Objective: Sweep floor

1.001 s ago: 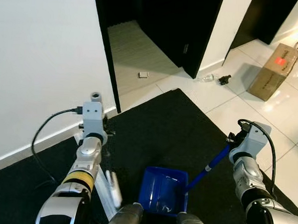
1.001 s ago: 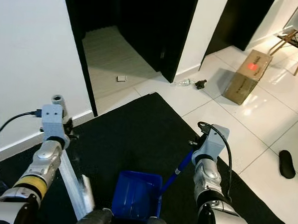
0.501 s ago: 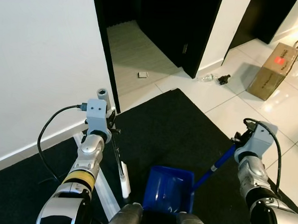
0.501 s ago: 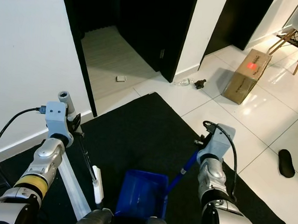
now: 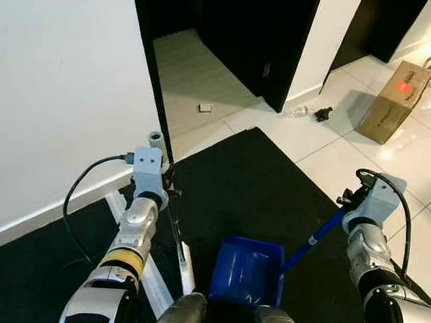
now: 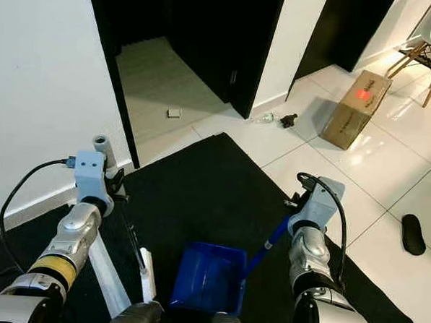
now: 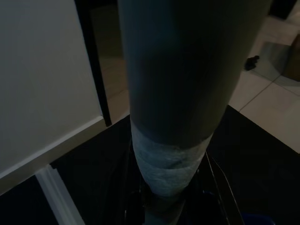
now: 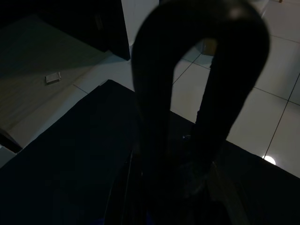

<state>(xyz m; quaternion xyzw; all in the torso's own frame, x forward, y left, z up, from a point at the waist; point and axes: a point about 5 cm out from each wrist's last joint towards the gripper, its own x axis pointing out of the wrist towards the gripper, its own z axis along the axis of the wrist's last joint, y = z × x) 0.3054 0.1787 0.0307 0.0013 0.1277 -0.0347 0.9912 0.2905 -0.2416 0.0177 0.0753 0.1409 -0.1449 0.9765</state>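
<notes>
- Holding a brush [image 5: 186,263] by the thick grey end of its stick, the left claw [image 5: 166,190] is closed tight around the top of that stick.
- From that claw the stick slants down and back toward the robot. The white brush head at the end sits low on the black rug [image 5: 251,174].
- The right claw [image 5: 347,202] is closed on the far end of the dustpan [image 5: 247,272] handle. The handle is a long blue pole that runs down and inward from the claw to the pan.
- The pan lies between the two claws, closer to the robot's body than either one. It sits just beside the brush head, on the side toward the right claw.
- The left claw has the job here, I think. It needs to push the brush head sideways toward the pan's open mouth.
- The pan looks like smooth, shiny blue plastic, shaped like a flat scoop with low walls.
- The rug looks dark and soft. A white strip [image 5: 118,202] runs across it under the left arm.
- Past both claws, the floor is made of glossy white tiles.
- A small white scrap [image 5: 205,108] lies far ahead of the left claw, in a dark doorway.
- A clear bottle [image 5: 296,111] lies far ahead of the right claw, and a brown cardboard box [image 5: 394,101] stands farther off on that side.
</notes>
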